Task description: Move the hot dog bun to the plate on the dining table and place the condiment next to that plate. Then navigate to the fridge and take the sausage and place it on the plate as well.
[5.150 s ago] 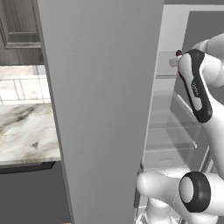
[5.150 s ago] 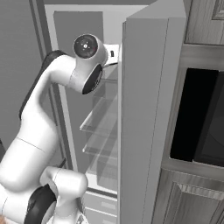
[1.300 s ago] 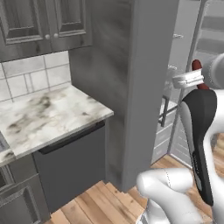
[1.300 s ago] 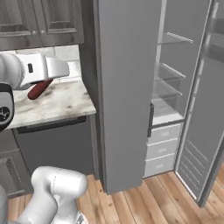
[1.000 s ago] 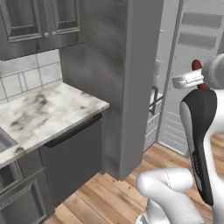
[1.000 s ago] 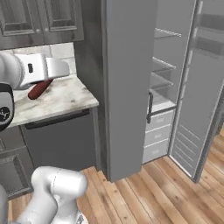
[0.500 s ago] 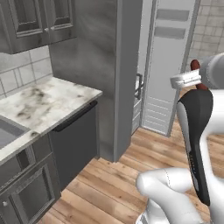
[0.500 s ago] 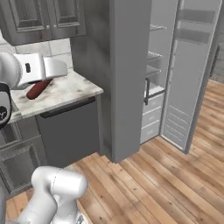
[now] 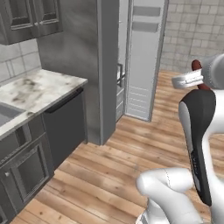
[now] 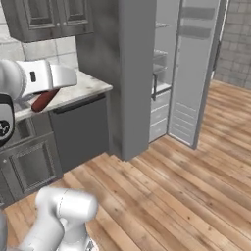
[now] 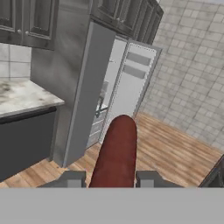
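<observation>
My gripper (image 11: 112,178) is shut on the sausage (image 11: 116,151), a reddish-brown rounded piece that sticks out forward between the two fingertips. From the right base view the sausage (image 10: 43,100) hangs under the white hand, with the gripper (image 10: 47,94) at the far left. In the left base view its dark red tip (image 9: 196,66) peeks above the gripper (image 9: 199,78) at the right edge. The pale grey fridge (image 9: 143,57) (image 10: 192,68) (image 11: 127,83) stands some way ahead with its door open. The hot dog bun, plate, condiment and dining table are out of view.
A marble-topped counter (image 9: 37,89) with a dark dishwasher front (image 10: 81,128) runs along the left, with grey upper cabinets (image 10: 46,17) above. A tall grey panel (image 9: 107,65) sits beside the fridge. Wooden floor (image 10: 166,196) stretches ahead, and a tiled wall (image 11: 192,65) stands to the right.
The whole picture has shifted: the base has backed and turned away from the fridge, which now looks smaller and farther. The sausage stays held in the gripper.
</observation>
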